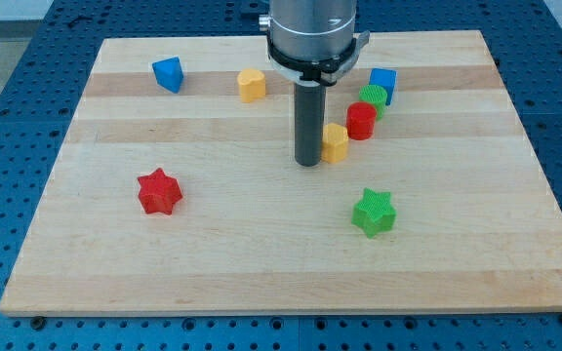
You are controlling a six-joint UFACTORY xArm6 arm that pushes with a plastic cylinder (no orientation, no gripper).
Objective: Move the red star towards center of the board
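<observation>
The green star [374, 212] lies nearest the view's bottom, on the wooden counter [261, 273]. Taking my tip [308, 162] as landmark: the red star [159, 191] lies well apart from it, toward the view's left and slightly lower, resting flat, its ridged points intact. There is no pincer on this arm, only the dark rod, so nothing is grasped. A yellow block [336, 142] sits just beside my tip on the view's right, apparently touching the rod. Beyond it, up and right of my tip, stand a red cylinder [361, 121], a green block [374, 97] and a blue cube [382, 81]. Up-left of my tip sit another yellow block [252, 85] and a blue block [168, 74].
</observation>
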